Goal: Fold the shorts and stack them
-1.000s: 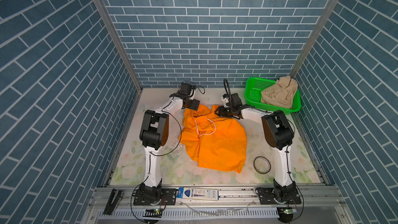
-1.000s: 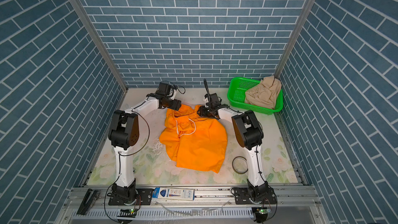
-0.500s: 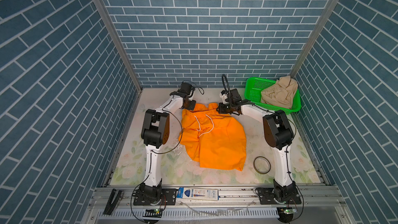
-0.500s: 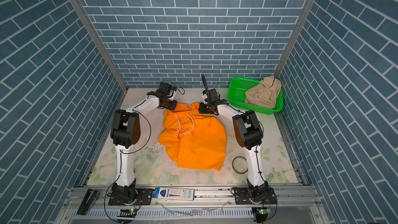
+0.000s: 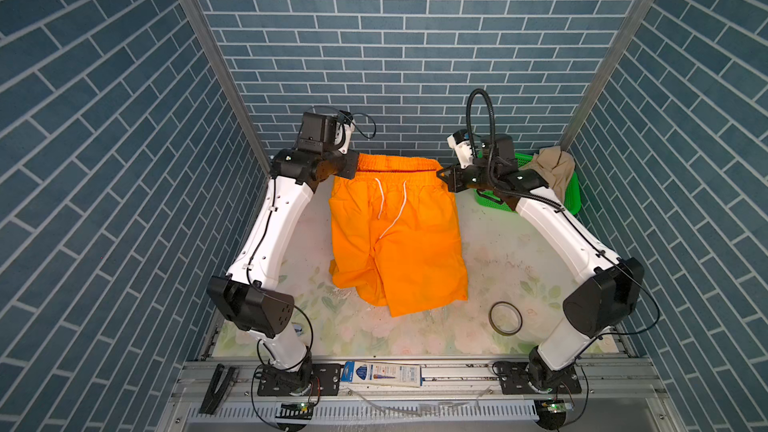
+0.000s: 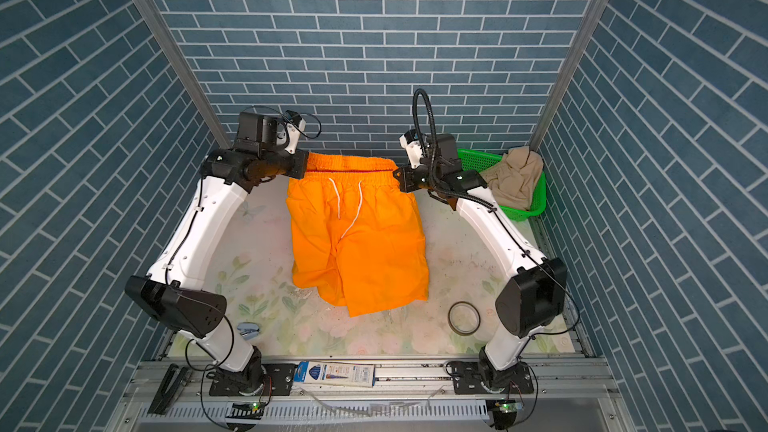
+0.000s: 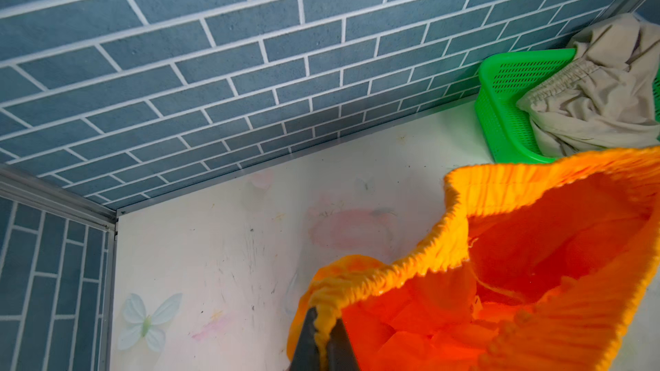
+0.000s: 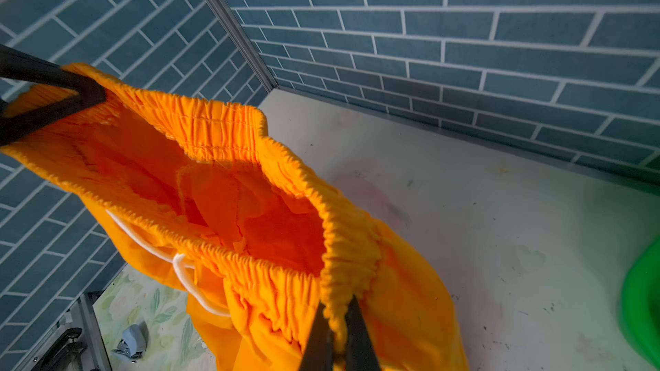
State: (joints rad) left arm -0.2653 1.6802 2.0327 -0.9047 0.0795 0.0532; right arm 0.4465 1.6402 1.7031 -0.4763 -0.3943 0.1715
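Note:
The orange shorts [image 5: 397, 238] [image 6: 357, 238] hang by their waistband above the table in both top views, legs trailing down with the hems resting on the table, white drawstring [image 5: 390, 201] loose at the front. My left gripper [image 5: 353, 166] [image 7: 323, 330] is shut on the waistband's left end. My right gripper [image 5: 442, 176] [image 8: 337, 330] is shut on its right end. The waistband [image 8: 221, 126] is stretched open between them. The beige shorts [image 5: 552, 168] [image 7: 600, 98] lie crumpled in the green basket [image 5: 571, 197] at the back right.
A dark tape ring [image 5: 505, 317] lies on the table at the front right. A small grey clip [image 6: 249, 330] lies at the front left. A printed box [image 5: 380, 374] rests on the front rail. Brick walls close in the back and sides.
Both grippers closed on the orange shorts' waistband and rose and spread apart, lifting the shorts from a crumpled heap so they hang stretched out.

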